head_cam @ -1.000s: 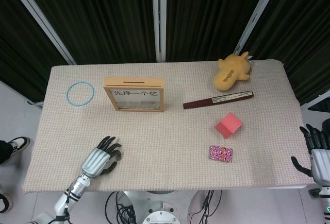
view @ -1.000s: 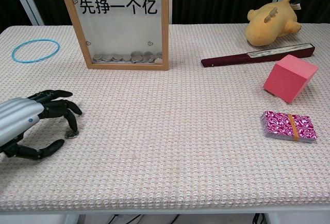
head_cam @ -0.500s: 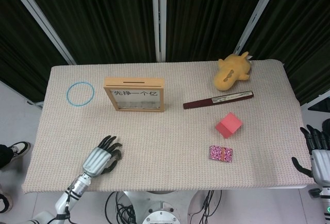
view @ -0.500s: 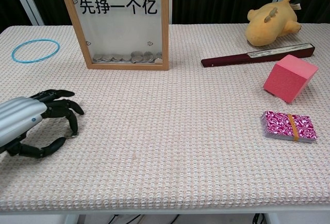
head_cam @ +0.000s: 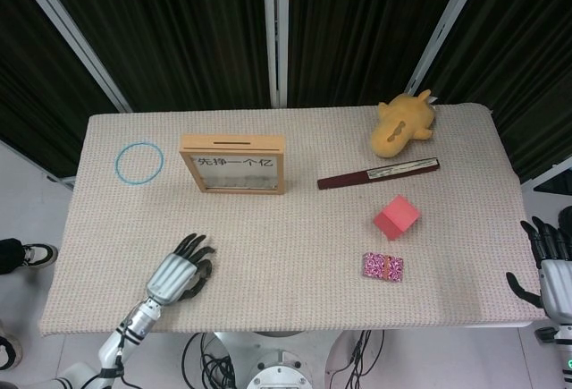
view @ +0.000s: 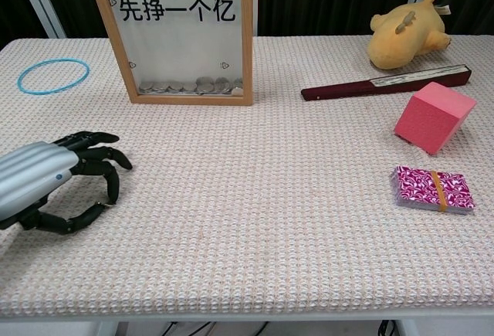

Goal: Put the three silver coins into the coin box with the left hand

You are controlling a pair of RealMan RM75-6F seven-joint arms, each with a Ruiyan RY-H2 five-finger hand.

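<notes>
Left robot hand (view: 58, 178): mine, at approx 7 o'clock on the worktop (head_cam: 295, 246), palm down, fingers curled in claw-like w/ tips on or just above the cloth. Thumb and a fingertip are near each other; can't tell if a coin is pinched there, too small to see.
Left robot hand state: narrow, curled; whether it holds anything I can't tell.
Right robot hand (head_cam: 547, 268): mine, off the worktop edge at approx 4 o'clock, head view only, fingers apart and pointing forward, nothing in it.
Coin box (view: 179, 35): wooden frame w/ clear front, upright at approx 11 o'clock, Chinese characters across the top, slot on the top edge seen from the head view.
Silver coins (view: 189, 86): a row lying along the box bottom behind the clear pane; exact count unclear. No loose coin I can make out on the cloth.
Blue ring (view: 52, 75): flat on the cloth at approx 10 o'clock, well apart from my left robot hand.
Yellow plush toy (view: 405, 31): at approx 1 o'clock.
Dark folded fan (view: 384, 83): just in front of the plush.
Pink cube (view: 434, 117): at approx 3 o'clock, tilted on an edge.
Patterned card pack (view: 432, 188): near the cube, at approx 4 o'clock, a band round it.
</notes>
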